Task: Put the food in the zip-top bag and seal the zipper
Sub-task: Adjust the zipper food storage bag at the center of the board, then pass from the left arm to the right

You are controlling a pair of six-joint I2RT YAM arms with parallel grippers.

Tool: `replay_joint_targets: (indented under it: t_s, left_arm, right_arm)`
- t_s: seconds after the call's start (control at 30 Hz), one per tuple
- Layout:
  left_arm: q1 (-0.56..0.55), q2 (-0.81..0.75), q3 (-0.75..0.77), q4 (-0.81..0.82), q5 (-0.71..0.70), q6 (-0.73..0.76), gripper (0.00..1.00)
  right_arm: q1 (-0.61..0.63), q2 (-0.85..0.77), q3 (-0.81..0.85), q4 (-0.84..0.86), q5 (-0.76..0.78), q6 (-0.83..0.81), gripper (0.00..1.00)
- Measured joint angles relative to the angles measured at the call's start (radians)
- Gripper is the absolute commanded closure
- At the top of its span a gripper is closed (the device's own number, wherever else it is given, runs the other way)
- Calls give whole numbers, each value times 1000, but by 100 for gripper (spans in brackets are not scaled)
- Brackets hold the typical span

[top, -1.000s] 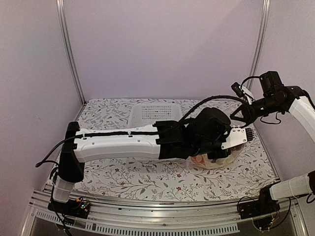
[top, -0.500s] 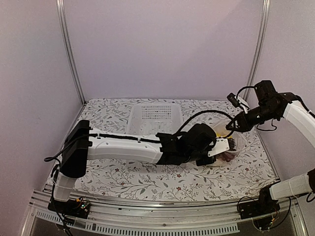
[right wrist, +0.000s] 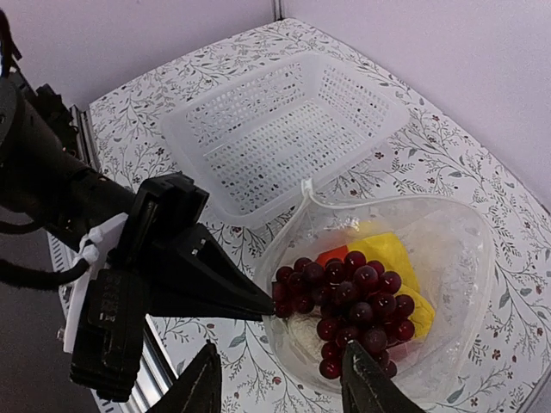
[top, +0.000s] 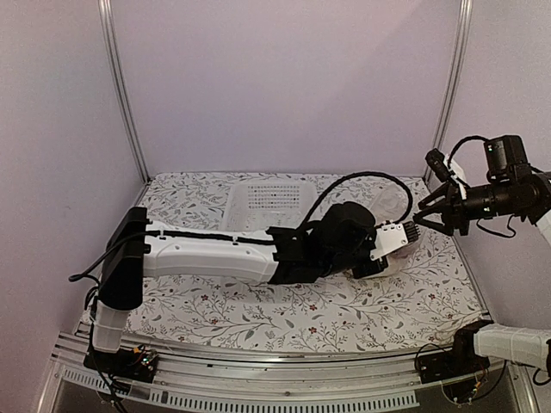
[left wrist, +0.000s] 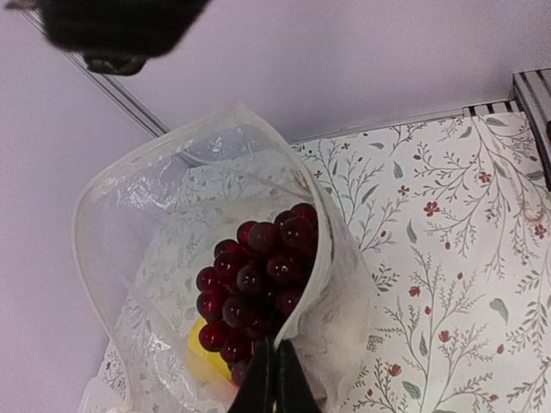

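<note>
I judge the loading step all but done and the sealing step not yet begun. The left claw (left wrist: 274,383) is pressed together on the rim of the zip-top bag (left wrist: 129,232), pinching the film and holding the mouth up and open just in front of its tips. The right claw (right wrist: 284,383) hangs above and apart from the bag, fingers spread, gripping nothing. The bag's mouth gapes directly below and ahead of it.

Every piece of food I can see sits inside the bag. The grape bunch (right wrist: 349,292), a cluster of glossy dark red-purple beads, is on top. A smooth yellow piece (right wrist: 392,258) and a sliver of orange-red (right wrist: 331,255) lie just beyond it. The rest is hidden under the grapes.

The bag is thin, clear and floppy, with cloudy white spots, and it slumps into a rounded pouch on the flower-printed worktop (left wrist: 448,258). The zipper (left wrist: 323,258) runs along the mouth edge as a stiffer pale strip, curved wide open. Beyond the bag from the right claw lies the white perforated basket (right wrist: 370,95), rigid plastic.

The next move, as I see it, calls for flattening the mouth so both strips meet, then pinching along the edge.
</note>
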Motion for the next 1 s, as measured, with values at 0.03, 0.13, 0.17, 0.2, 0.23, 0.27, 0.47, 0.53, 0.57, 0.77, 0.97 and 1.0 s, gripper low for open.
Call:
replay_joint_targets:
  t_s: [0.03,0.13,0.17,0.2,0.23,0.27,0.47,0.53,0.57,0.77,0.97,1.0]
  left_arm:
    - [0,0,-1,5,0,0,100]
    - [0,-13,-42,54,0,0,100]
    - [0,-22,-66,72,0,0,100]
    - [0,-31,-88,87,0,0,100]
    - [0,-40,-113,105,0,0,100]
    - [0,-47,-127,117,0,0,100]
    - [0,-60,-161,186,-2,3,100]
    - [0,-68,-173,204,0,3,100]
    - [0,-72,-179,212,0,2,100]
    - [0,-79,-199,259,4,2,100]
    - [0,-79,-199,269,4,4,100]
    - [0,-79,-199,270,4,4,100]
  right_arm:
    - [0,-15,-15,-18,-23,-31,46]
    - [0,-49,-82,-46,-64,-130,44]
    - [0,-56,-103,-56,-65,-162,44]
    - [0,-62,-115,-64,-64,-194,44]
    - [0,-66,-121,-69,-64,-227,43]
    - [0,-69,-121,-72,-63,-265,43]
    - [0,-53,-113,-80,-60,-451,43]
    - [0,-29,-100,-89,-60,-510,43]
    - [1,-19,-98,-89,-59,-535,43]
    - [21,18,-107,-86,-39,-628,46]
    - [92,40,-120,-52,-15,-643,48]
    - [101,45,-121,-45,-11,-644,49]
